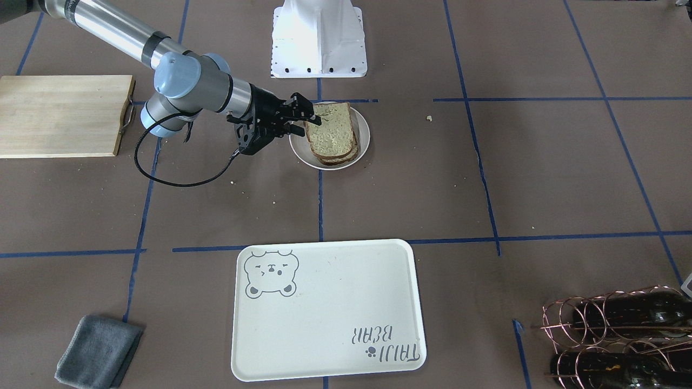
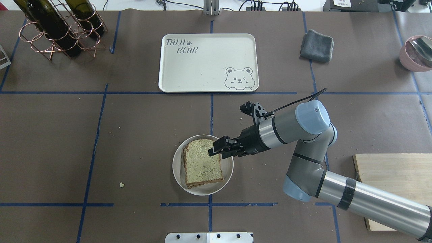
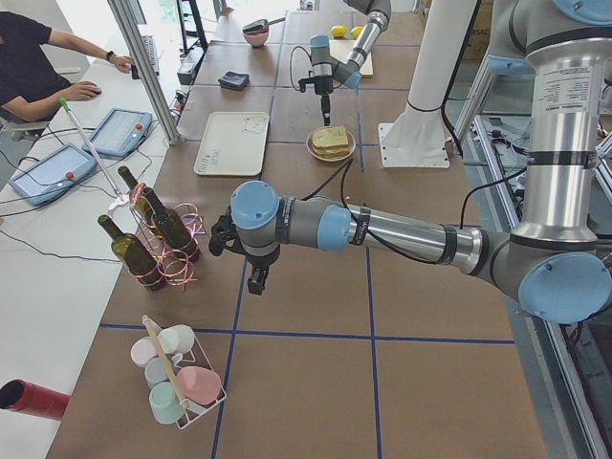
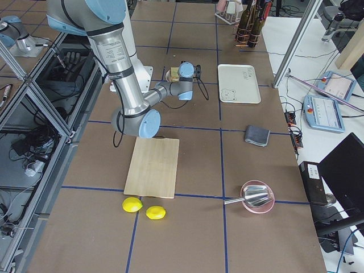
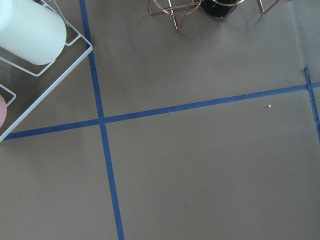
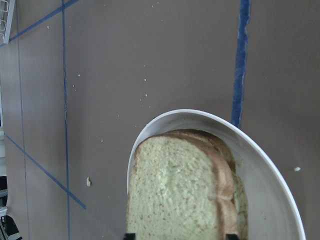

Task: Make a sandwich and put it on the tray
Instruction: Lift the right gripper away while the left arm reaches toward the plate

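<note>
A stack of tan bread slices with dark crust lies on a small round white plate near the robot base. No egg shows. My right gripper hangs low over the stack's edge on the cutting-board side. It is open. In the right wrist view its fingertips stand on either side of the top slice. The cream bear tray lies bare at the far side of the table. My left gripper hovers over bare table near the bottle rack. I cannot tell if it is open or shut.
A wooden cutting board lies under the right arm's side. A grey cloth and a pink bowl are far right. A copper rack with wine bottles is far left. A mug rack stands near the left arm.
</note>
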Action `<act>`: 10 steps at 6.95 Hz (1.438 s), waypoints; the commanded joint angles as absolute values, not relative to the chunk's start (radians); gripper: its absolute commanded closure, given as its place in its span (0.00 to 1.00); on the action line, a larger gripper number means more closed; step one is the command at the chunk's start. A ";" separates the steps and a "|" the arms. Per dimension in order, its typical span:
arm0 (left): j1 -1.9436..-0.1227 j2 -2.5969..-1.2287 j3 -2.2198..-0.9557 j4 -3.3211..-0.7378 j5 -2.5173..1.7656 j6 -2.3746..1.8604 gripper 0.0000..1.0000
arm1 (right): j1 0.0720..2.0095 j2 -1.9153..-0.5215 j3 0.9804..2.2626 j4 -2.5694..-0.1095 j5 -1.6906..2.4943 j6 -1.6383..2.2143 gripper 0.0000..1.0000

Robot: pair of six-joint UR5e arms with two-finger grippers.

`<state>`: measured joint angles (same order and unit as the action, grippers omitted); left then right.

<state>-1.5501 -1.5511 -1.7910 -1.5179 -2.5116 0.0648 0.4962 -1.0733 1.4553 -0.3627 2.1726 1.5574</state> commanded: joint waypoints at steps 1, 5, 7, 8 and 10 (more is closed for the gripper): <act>-1.507 -1.554 -1.804 -1.558 -2.530 -0.012 0.00 | 0.512 -1.069 1.489 -0.374 2.174 1.577 0.18; -1.095 -1.572 -1.936 -1.950 -2.502 -0.700 0.00 | 0.656 -1.222 1.797 -0.773 2.180 1.572 0.01; -0.798 -1.710 -1.992 -2.023 -2.293 -1.117 0.00 | 0.710 -1.386 1.879 -0.770 2.180 1.560 0.00; -0.652 -1.783 -1.991 -2.013 -2.105 -1.342 0.00 | 0.748 -1.467 1.913 -0.770 2.181 1.502 0.00; -0.511 -1.866 -1.983 -1.886 -2.037 -1.485 0.41 | 0.779 -1.551 1.924 -0.765 2.189 1.415 0.00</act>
